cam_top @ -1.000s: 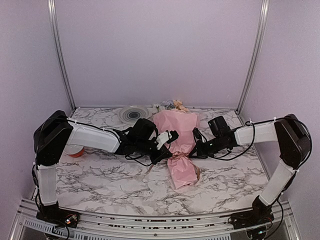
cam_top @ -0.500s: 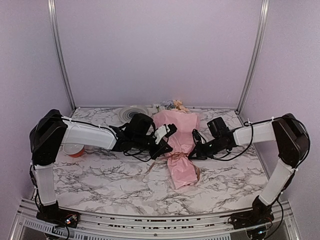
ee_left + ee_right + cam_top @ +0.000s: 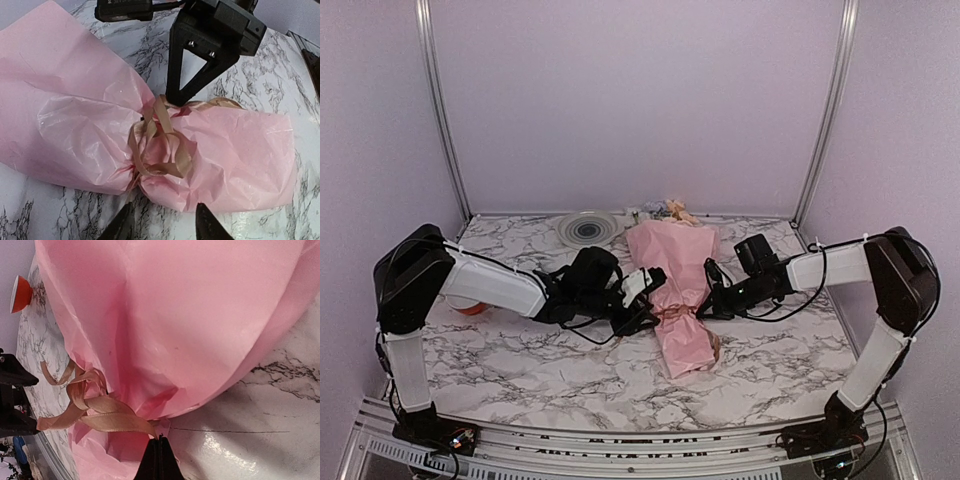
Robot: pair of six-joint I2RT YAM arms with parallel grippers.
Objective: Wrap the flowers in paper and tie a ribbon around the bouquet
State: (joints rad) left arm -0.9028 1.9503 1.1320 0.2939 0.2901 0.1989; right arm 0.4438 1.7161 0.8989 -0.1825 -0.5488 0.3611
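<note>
The bouquet (image 3: 682,290) lies across the middle of the table as a pink paper (image 3: 75,115) cone, with flowers (image 3: 670,209) just showing at its far, wide end. A tan ribbon (image 3: 159,145) is looped and knotted round its pinched waist. My left gripper (image 3: 165,227) is open just short of the bundle's left side, with nothing between its fingers. On the opposite side, my right gripper (image 3: 160,460) is shut on one end of the ribbon (image 3: 102,412), low against the tabletop. In the top view the left gripper (image 3: 650,305) and right gripper (image 3: 710,305) flank the waist.
A small orange-red bowl (image 3: 20,292) stands at the left, half hidden behind my left arm (image 3: 495,285). A round white disc (image 3: 588,228) lies at the back near the wall. Metal posts (image 3: 820,130) frame the back corners.
My left gripper has opened and let go of the ribbon, and has shifted slightly beside the bundle. The right gripper keeps its hold and has barely moved.
</note>
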